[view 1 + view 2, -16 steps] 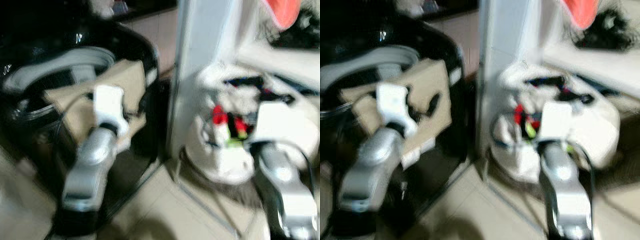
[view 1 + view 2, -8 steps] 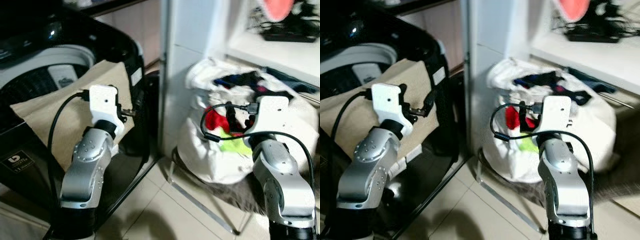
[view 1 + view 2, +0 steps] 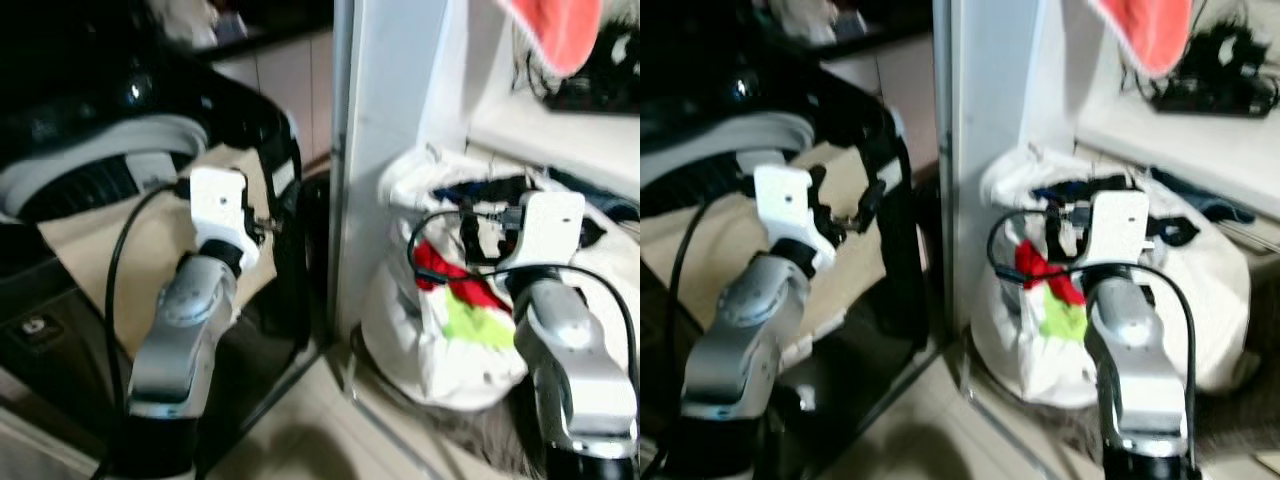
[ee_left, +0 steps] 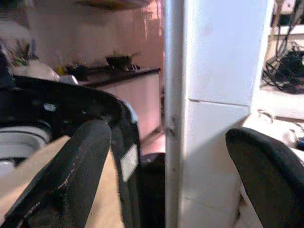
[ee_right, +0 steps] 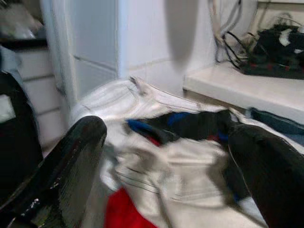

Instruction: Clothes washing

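Tall white panelled pillar (image 3: 388, 140) beside a white shelf (image 3: 1180, 140) of tangled black cables (image 3: 1220, 75), over pale tiled floor (image 3: 930, 430).

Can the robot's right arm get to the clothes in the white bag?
Probably yes. The right pincer is open, facing the clothes in the white bag's open top, with nothing between.

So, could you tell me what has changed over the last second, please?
Both arms moved, the camera shifted and the blur eased. Nothing was grasped or released: the left gripper stays open facing the washing machine with the beige cloth, and the right gripper stays open at the white laundry bag.
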Tool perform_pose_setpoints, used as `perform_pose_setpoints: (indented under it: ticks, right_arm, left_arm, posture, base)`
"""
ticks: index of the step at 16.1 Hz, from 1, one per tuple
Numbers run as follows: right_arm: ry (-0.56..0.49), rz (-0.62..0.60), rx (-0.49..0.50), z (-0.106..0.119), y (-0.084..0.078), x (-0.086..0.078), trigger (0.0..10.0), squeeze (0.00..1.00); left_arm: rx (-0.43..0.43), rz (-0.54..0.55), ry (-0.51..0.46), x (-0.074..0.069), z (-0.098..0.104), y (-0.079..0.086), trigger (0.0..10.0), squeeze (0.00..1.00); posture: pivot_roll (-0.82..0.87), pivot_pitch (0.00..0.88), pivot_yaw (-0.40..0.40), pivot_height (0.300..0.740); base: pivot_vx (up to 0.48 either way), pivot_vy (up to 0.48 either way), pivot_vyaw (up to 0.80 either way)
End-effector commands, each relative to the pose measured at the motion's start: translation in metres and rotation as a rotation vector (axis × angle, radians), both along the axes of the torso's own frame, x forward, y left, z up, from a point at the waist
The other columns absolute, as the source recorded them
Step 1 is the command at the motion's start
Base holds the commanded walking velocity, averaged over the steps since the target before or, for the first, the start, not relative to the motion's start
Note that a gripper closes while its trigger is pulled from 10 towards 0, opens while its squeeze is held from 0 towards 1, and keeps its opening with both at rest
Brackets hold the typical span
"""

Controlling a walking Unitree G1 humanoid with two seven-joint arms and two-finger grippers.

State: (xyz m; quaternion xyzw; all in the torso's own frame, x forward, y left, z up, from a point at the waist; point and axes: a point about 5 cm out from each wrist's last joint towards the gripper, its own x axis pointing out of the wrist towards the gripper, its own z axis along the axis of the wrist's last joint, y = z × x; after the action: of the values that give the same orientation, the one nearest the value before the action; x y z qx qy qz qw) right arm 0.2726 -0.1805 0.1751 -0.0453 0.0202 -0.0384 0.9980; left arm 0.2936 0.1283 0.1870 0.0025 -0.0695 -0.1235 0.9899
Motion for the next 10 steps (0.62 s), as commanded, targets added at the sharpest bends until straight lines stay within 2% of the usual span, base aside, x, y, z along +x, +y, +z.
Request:
perform_pose_setpoints:
  ticks: [1, 6, 9, 10]
  right_arm:
    - [-0.023, 0.02, 0.003, 0.0039, 0.0052, 0.0, 10.0, 0.0]
    - [-0.022, 0.028, 0.038, 0.0043, 0.0059, -0.0002, 10.0, 0.0]
    - [-0.003, 0.024, 0.046, 0.0022, 0.0066, -0.0011, 10.0, 0.0]
    - [0.001, 0.02, 0.043, 0.0017, 0.0063, -0.0017, 10.0, 0.0]
  left_arm:
    - [0.007, 0.021, 0.013, -0.0003, -0.0016, 0.0071, 10.0, 0.0]
    - [-0.003, 0.027, 0.024, 0.0005, -0.0022, 0.0097, 10.0, 0.0]
    - [-0.012, 0.023, 0.03, 0.0019, -0.0025, 0.0084, 10.0, 0.0]
    - [-0.015, 0.021, 0.031, 0.0022, -0.0026, 0.0077, 10.0, 0.0]
  posture:
    - [-0.06, 0.0, 0.01, 0.74]
    - [-0.06, 0.0, 0.013, 0.74]
    - [-0.07, 0.0, 0.016, 0.74]
    - [-0.07, 0.0, 0.016, 0.74]
  base:
    - [0.289, 0.0, 0.0]
    - [0.287, 0.0, 0.0]
    - [0.303, 0.0, -0.69]
    - [0.304, 0.0, 0.0]
